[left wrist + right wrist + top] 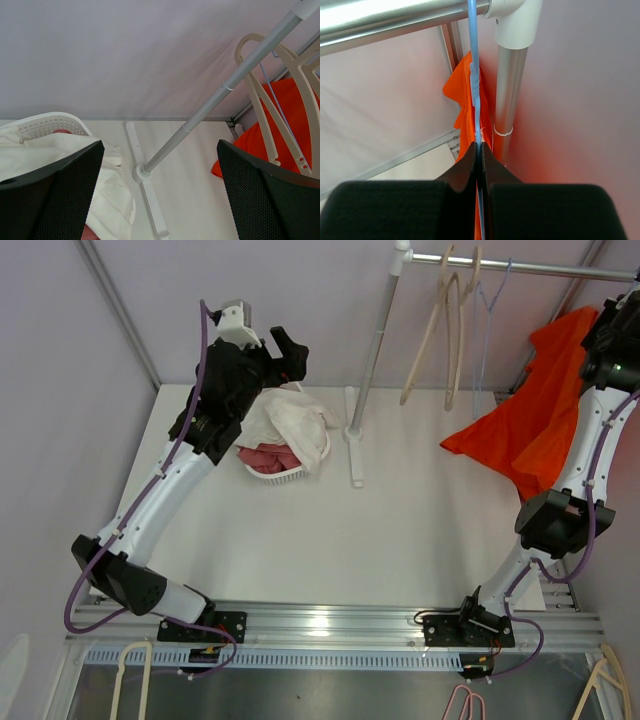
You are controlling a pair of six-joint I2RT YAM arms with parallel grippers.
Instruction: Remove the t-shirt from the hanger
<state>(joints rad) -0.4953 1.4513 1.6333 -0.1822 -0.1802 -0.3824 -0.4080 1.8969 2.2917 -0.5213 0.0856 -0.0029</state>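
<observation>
Closest, the right gripper (478,150) is pinched shut on the thin pale-blue wire hanger (474,75). Just beyond its fingertips droops the orange fabric t-shirt (465,105), likely soft, light and limp, best taken by a bunched fold.

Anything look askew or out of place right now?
The orange t-shirt hangs lopsided, bunched at the right end of the rail, with one corner slanting out low toward the table. The right gripper is shut on its thin blue hanger. White cloth spills over the rim of the basket.
</observation>
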